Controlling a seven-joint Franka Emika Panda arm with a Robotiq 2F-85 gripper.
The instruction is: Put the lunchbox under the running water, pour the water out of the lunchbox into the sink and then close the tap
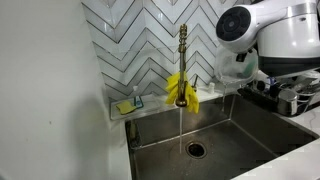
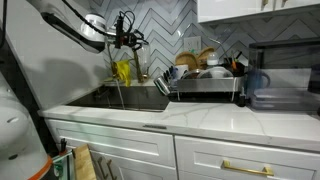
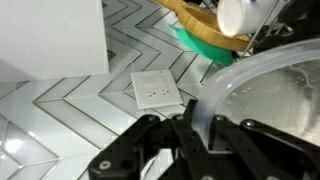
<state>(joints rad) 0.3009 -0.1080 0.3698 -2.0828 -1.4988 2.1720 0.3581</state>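
Note:
My gripper (image 3: 190, 125) is shut on the rim of a clear plastic lunchbox (image 3: 265, 100). In an exterior view the lunchbox (image 1: 238, 68) hangs above the right side of the sink (image 1: 240, 130), to the right of the tap (image 1: 182, 55) and apart from it. The tap is brass-coloured with a yellow cloth (image 1: 181, 92) round its lower part. The running water (image 1: 181, 125) falls as a thin stream toward the round drain (image 1: 195, 150). In an exterior view the gripper (image 2: 128, 42) is above the tap (image 2: 122, 70).
A sponge tray (image 1: 130, 105) sits on the ledge left of the tap. Dishes (image 1: 290, 100) stand right of the sink. A dish rack (image 2: 205, 85) full of dishes and an appliance (image 2: 275, 88) stand on the counter. A wall outlet (image 3: 156, 90) is on the tiled wall.

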